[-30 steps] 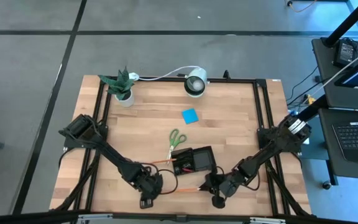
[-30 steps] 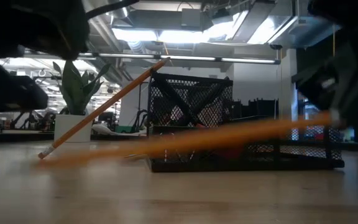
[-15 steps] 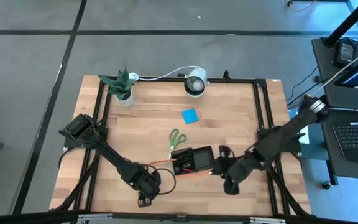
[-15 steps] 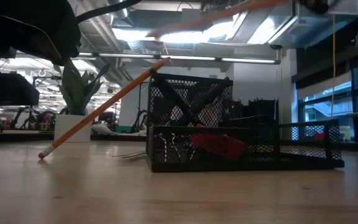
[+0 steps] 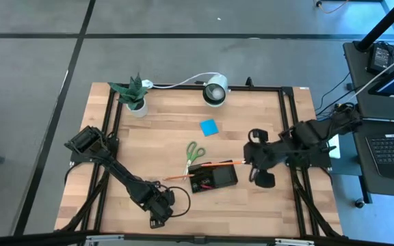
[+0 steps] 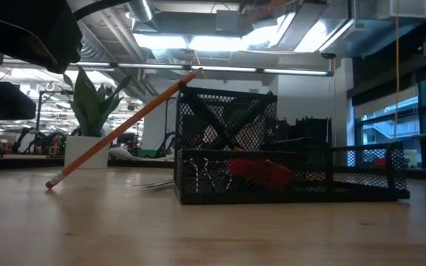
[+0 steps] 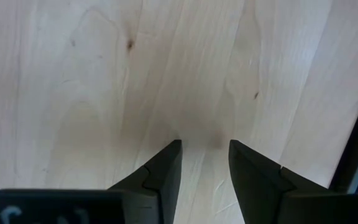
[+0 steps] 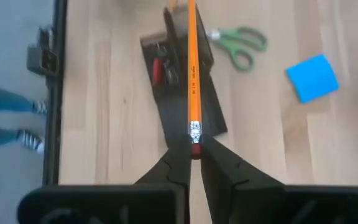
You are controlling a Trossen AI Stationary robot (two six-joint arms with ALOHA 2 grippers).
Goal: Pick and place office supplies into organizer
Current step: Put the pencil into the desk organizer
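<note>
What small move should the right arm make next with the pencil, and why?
Probably lower it toward the organizer. The right tool is shut on the pencil at its eraser end, and the pencil already hangs lengthwise over the black tray, above it rather than inside.

In the right wrist view the orange pencil [image 8: 192,68] runs off the picture's edge, so its tip is cut off, and it hides a strip of the black organizer [image 8: 185,93] beneath it. The small items in the organizer's compartment are too small to name there. A person's legs [image 8: 8,118] show only partly at the edge. In the low view a dark arm [image 6: 28,33] is cropped, and mesh blurs the red piece [image 6: 261,174].
</note>
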